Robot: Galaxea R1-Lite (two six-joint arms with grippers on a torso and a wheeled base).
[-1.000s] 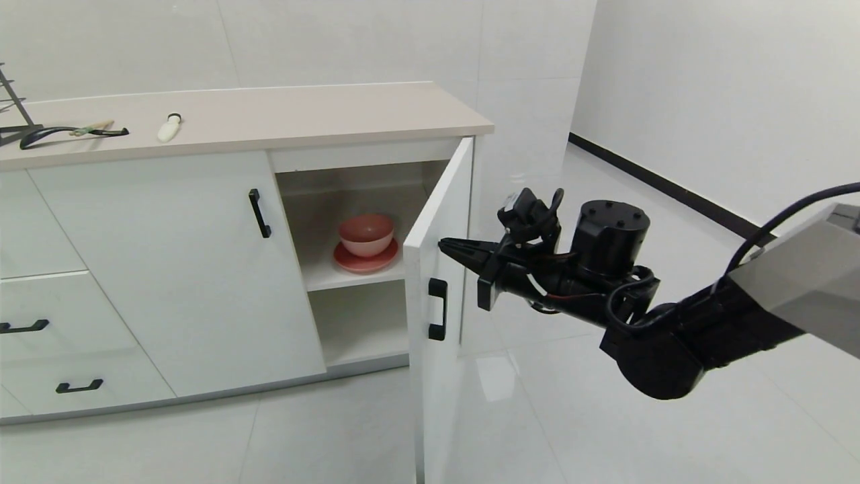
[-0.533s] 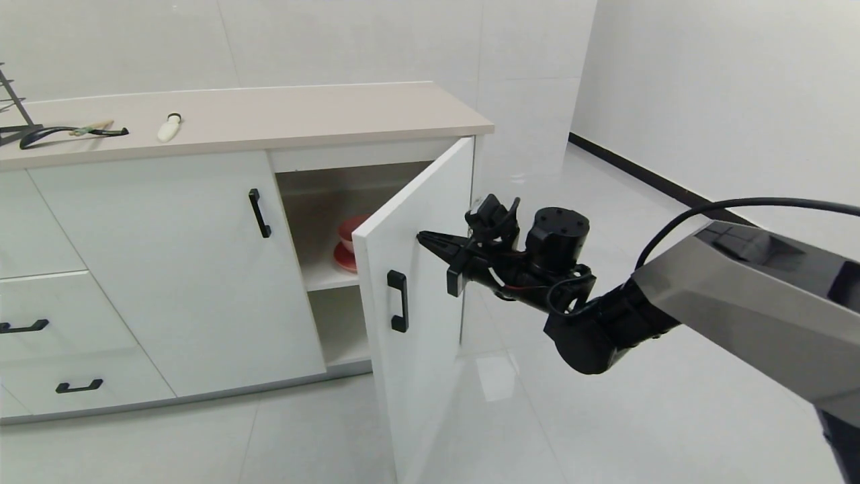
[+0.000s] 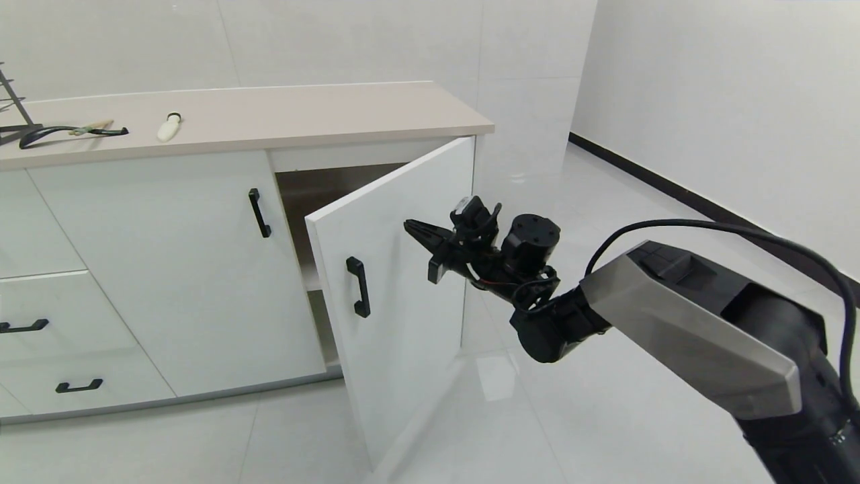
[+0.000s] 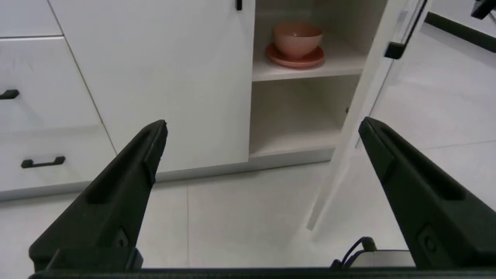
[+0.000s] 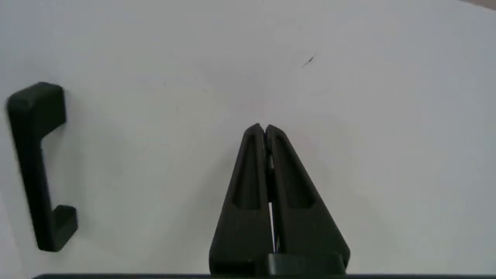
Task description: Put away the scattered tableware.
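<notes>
Head view of a white cabinet whose right-hand door (image 3: pixel 396 269) stands half shut. The right gripper (image 3: pixel 411 227) has its two fingers pressed together into one point, holding nothing, and that point touches the door's outer face, beside its black handle (image 3: pixel 358 287) on the hinge side. The right wrist view shows the same closed tip (image 5: pixel 264 132) flat against the white panel.

The left gripper (image 4: pixel 261 124) hangs low, well apart from the door and facing the gap behind it, its fingers spread wide and empty.

Behind the door, on the upper shelf, one pink bowl (image 4: pixel 297 39) sits on one pink plate (image 4: pixel 294 57). The shelf below them is bare.

Progress, as I judge it: the bowl and plate are already stored, and shutting the door is the step in hand. It needs a further push to meet the frame.

Above the door runs a beige counter (image 3: pixel 302 114). Far along it, well apart from the door, loose pieces remain: one long dark utensil (image 3: pixel 47 132), one thin pale stick (image 3: pixel 91 126) against it, and one small white piece (image 3: pixel 169 126). That makes three, as far as I can tell, and they may be what is left to put away.

Counted: two cabinet doors, two drawer handles beyond them, two grippers, one bowl, one plate.
</notes>
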